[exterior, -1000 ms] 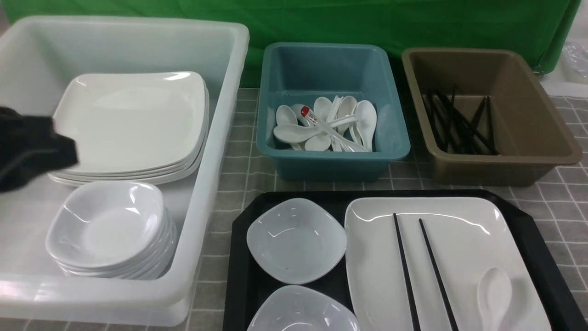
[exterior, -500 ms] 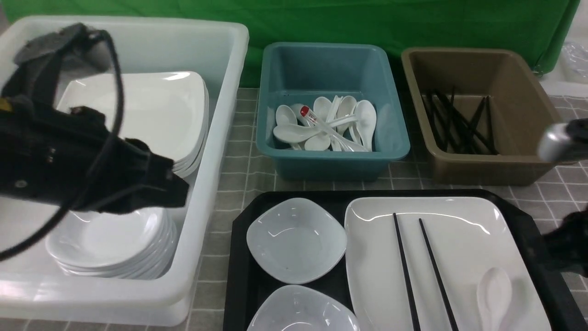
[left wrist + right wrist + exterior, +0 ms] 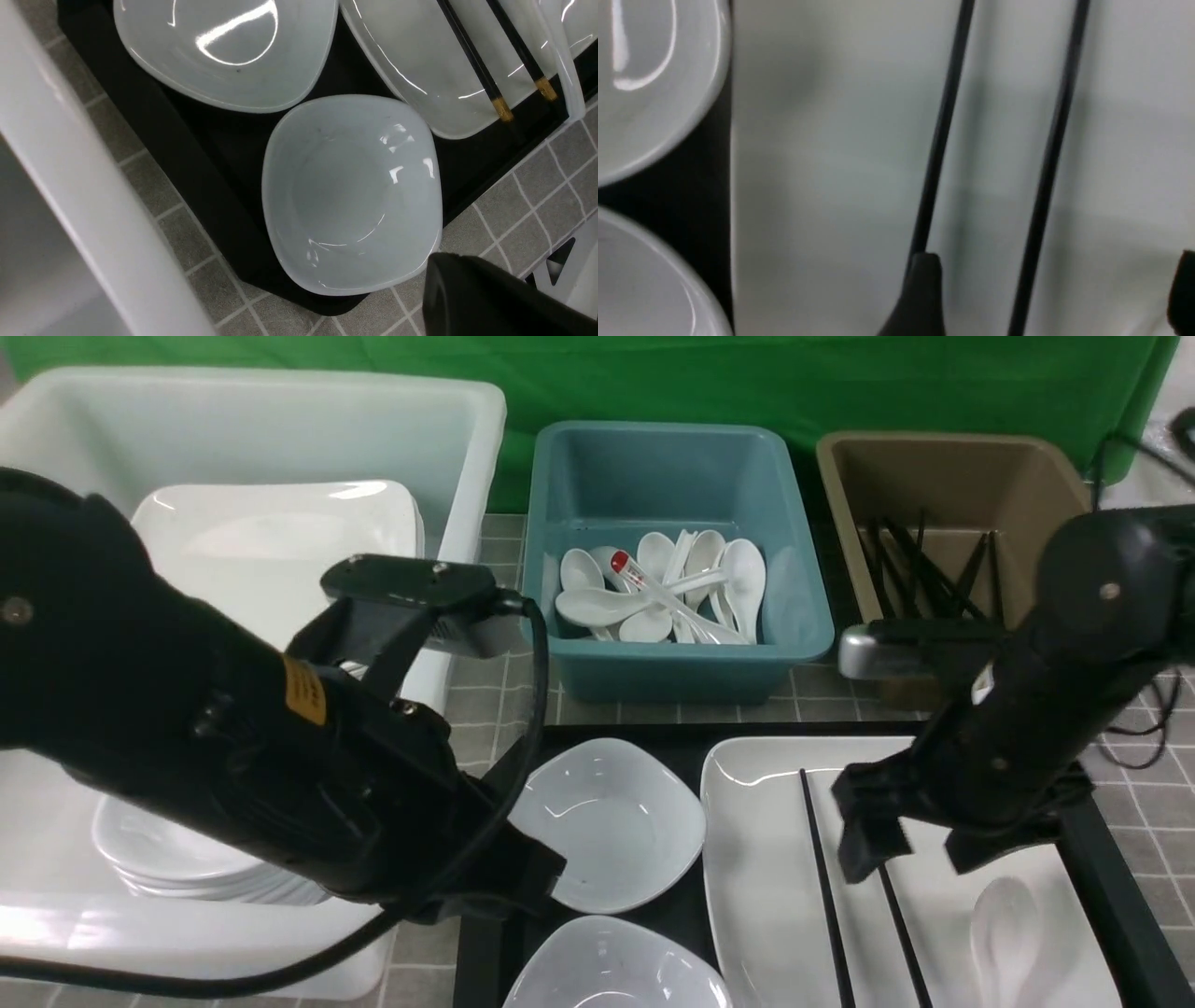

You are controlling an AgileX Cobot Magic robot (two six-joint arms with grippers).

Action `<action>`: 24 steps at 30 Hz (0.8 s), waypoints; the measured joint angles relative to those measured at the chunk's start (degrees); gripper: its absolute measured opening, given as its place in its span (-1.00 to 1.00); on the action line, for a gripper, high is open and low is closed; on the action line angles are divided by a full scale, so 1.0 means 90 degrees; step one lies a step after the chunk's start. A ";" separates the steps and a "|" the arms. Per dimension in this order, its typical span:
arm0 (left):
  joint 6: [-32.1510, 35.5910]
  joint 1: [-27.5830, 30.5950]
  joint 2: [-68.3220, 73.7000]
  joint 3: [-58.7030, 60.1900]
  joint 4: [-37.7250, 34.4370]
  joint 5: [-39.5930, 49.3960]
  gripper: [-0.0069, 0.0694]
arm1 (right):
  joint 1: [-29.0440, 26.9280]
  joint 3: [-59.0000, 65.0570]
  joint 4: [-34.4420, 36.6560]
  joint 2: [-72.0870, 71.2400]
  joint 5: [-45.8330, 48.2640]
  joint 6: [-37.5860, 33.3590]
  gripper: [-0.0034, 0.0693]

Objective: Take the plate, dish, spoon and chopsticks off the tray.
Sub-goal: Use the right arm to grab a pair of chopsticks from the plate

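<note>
The right fingers (image 3: 864, 840) are held spread over the plate (image 3: 766, 877), one of the chopsticks (image 3: 826, 896) between them; the left fingers (image 3: 490, 303) are shut.

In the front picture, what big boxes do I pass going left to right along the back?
white tub → teal tub → brown tub

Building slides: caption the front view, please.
Right gripper open above chopsticks on plate; left arm over tray's left edge.
</note>
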 joint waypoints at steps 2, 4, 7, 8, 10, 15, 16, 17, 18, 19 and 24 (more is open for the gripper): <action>-0.0086 0.0000 0.0000 0.0000 0.0025 0.0046 -0.82 | 0.0030 -0.0025 0.0043 0.0249 -0.0139 0.0000 0.99; -0.0108 -0.0006 0.0000 0.0000 0.0029 0.0093 -0.82 | 0.0030 -0.0039 0.0064 0.0454 -0.0188 0.0006 0.99; -0.0122 -0.0006 0.0000 0.0000 0.0040 0.0127 -0.82 | 0.0030 -0.0044 0.0121 0.0711 -0.0216 0.0019 1.00; -0.0122 -0.0006 0.0000 0.0000 0.0051 0.0127 -0.82 | 0.0031 -0.0044 0.0129 0.0768 -0.0216 0.0019 1.00; -0.0122 -0.0006 0.0000 0.0000 0.0061 0.0134 -0.82 | 0.0031 -0.0059 0.0151 0.0774 -0.0234 0.0012 0.99; -0.0122 -0.0006 0.0000 0.0000 0.0095 0.0134 -0.82 | 0.0044 -0.0059 0.0187 0.0780 -0.0374 0.0012 0.55; -0.0122 -0.0006 0.0000 0.0000 0.0095 0.0134 -0.82 | 0.0044 -0.0059 0.0215 0.0786 -0.0374 0.0012 0.36; -0.0122 -0.0006 0.0000 0.0000 0.0095 0.0134 -0.82 | 0.0044 -0.0059 0.0232 0.0791 -0.0379 0.0012 0.24; -0.0122 -0.0006 0.0000 0.0000 0.0095 0.0134 -0.82 | 0.0044 -0.0059 0.0270 0.0799 -0.0379 0.0012 0.07; -0.0122 -0.0006 0.0000 0.0000 0.0095 0.0134 -0.82 | 0.0044 -0.0059 0.0284 0.0799 -0.0387 0.0012 0.02; -0.0122 -0.0006 0.0000 0.0000 0.0095 0.0004 -0.82 | 0.0116 -0.0059 0.0595 0.0833 -0.0556 0.0012 -0.56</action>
